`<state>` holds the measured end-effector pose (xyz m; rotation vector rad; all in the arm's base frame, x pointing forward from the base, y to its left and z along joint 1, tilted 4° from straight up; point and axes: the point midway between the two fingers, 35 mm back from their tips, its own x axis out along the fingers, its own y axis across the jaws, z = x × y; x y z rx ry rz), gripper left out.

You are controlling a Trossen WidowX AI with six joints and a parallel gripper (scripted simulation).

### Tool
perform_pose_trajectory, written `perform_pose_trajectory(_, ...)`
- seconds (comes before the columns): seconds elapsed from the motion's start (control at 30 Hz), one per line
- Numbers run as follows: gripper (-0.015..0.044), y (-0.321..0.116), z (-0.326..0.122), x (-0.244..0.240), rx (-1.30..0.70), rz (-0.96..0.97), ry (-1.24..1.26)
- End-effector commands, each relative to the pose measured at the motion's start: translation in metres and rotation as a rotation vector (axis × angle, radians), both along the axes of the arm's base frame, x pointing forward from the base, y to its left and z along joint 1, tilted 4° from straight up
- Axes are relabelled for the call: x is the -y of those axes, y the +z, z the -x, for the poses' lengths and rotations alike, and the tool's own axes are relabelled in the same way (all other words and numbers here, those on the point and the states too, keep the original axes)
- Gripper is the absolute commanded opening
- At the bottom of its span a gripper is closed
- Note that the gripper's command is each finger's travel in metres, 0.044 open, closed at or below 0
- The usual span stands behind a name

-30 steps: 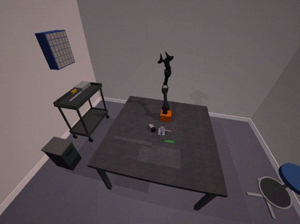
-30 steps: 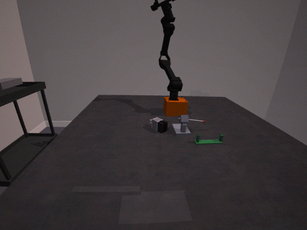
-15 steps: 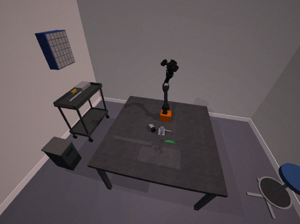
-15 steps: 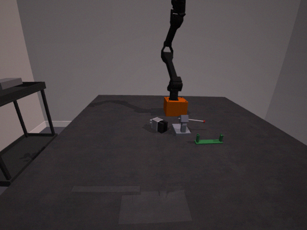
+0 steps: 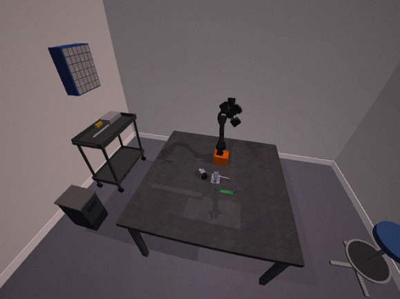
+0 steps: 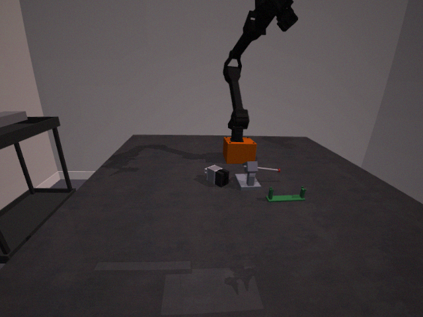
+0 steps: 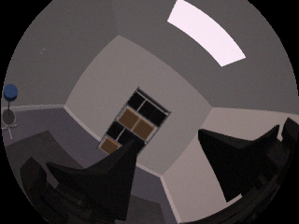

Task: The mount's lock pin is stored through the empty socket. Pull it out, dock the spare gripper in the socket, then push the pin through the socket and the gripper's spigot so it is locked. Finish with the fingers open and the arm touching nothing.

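The grey mount [image 5: 215,176] [image 6: 252,166] stands on its flat base on the table. The thin white lock pin [image 5: 223,177] [image 6: 268,168] runs through the socket and sticks out to the right, ending in a red tip. The spare gripper [image 5: 202,173] [image 6: 217,176], grey with a black end, lies on the table left of the mount, apart from it. A green holder [image 5: 226,192] [image 6: 286,198] with two small uprights is in front of the mount, to the right, with no pin in it. My gripper [image 7: 167,139] is open and empty, high above the table and far from all these things.
The arm rises from an orange block [image 5: 221,158] [image 6: 238,151] behind the mount. A dark cart [image 5: 105,132] stands left of the table, with a dark bin [image 5: 82,206] in front of it. A blue stool [image 5: 397,242] is at the right.
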<state>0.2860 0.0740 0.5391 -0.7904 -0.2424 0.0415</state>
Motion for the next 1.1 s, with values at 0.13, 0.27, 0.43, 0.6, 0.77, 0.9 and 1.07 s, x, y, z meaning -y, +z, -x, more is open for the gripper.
perform_pose_trajectory(0.13,0.0300,-0.099,-0.052,-0.033,-0.317,0.228,0.064)
perform_pose_trajectory(0.27,0.0300,-0.153,-0.067,-0.045,-0.481,0.340,0.108)
perform_pose_trajectory(0.43,0.0300,-0.220,-0.074,-0.056,-0.687,0.472,0.174)
perform_pose_trajectory(0.6,0.0300,-0.283,-0.069,-0.062,-0.893,0.594,0.254)
perform_pose_trajectory(0.77,0.0300,-0.341,-0.053,-0.063,-1.100,0.705,0.346)
perform_pose_trajectory(0.9,0.0300,-0.382,-0.034,-0.061,-1.267,0.783,0.427)
perform_pose_trajectory(1.07,0.0300,-0.424,-0.004,-0.056,-1.475,0.866,0.539)
